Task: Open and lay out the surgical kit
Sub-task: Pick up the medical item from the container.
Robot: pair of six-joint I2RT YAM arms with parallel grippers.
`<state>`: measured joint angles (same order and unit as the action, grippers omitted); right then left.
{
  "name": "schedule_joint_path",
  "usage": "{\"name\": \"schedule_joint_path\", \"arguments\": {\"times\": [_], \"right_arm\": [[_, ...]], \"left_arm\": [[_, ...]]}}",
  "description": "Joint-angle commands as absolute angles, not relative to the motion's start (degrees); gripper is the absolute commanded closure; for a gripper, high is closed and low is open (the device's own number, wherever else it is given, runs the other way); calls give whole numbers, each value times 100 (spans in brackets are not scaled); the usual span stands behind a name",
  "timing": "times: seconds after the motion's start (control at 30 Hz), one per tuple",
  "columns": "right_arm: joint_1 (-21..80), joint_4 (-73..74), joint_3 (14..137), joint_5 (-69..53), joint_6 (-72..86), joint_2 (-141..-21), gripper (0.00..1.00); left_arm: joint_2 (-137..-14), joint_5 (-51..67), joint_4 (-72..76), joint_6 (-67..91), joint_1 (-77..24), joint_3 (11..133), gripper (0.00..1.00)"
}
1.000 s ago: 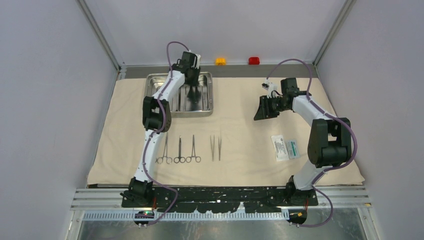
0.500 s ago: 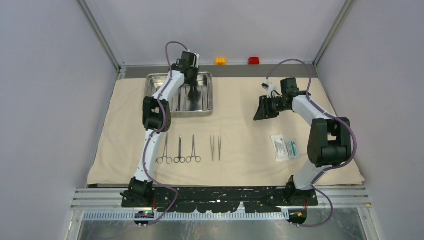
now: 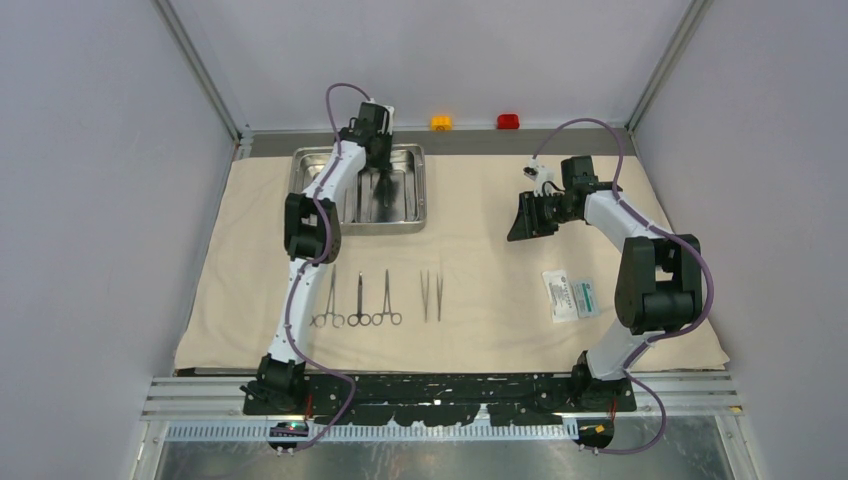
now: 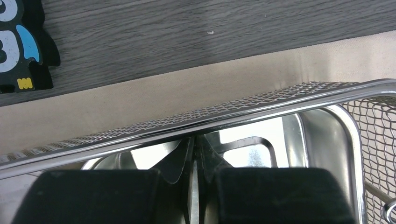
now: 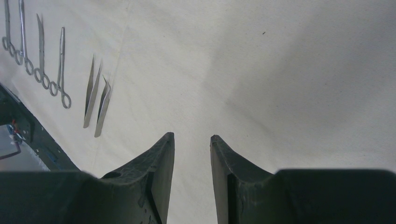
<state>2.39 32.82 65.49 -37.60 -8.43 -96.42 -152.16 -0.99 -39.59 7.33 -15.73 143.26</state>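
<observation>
Your left gripper [image 3: 381, 178] has just closed inside the tray [image 3: 421, 190]; over the last second its wrist has also shifted slightly over the tray. In the wrist view the fingers [image 4: 177, 161] are drawn together just under the rim of the mesh basket [image 4: 233, 109]; there's a thin pale sliver between them, but you can't tell from here whether that's a tool or just reflection. Treat it as a pick attempt, not a confirmed grab.

Your right gripper [image 5: 191, 140] hasn't budged; fingers apart, nothing in them, hanging over bare cloth [image 3: 480, 260] towards its far right.

The kit is mostly out already: cloth is spread flat over the table; tray sits at the cloth's far left corner; four ring-handled tools [image 3: 360, 300] lie in a row near the cloth's near edge, tweezers [image 3: 431, 296] just right of them, packet [image 3: 570, 296] further right along the same edge.

So you're likely on the leftovers in the tray; lift slowly and check the wrist view for something actually coming up before you swing towards the row.
</observation>
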Motion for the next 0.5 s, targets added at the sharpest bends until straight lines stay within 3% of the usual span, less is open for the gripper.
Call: {"name": "schedule_joint_path", "arguments": {"times": [0.0,0.1,0.47], "right_arm": [[215,3191,6785,-3846,-814,-9633,60],[211,3190,6777,-3846,-815,-9616,60],[213,3188,6781,-3869,-804,-9633,60]], "left_arm": [[-15357,-26,-3934,833,-1538,14591,96],[-15366,123,-3906,876,-1530,14720,100],[-15216,181,-3803,981,-1521,14803,100]]}}
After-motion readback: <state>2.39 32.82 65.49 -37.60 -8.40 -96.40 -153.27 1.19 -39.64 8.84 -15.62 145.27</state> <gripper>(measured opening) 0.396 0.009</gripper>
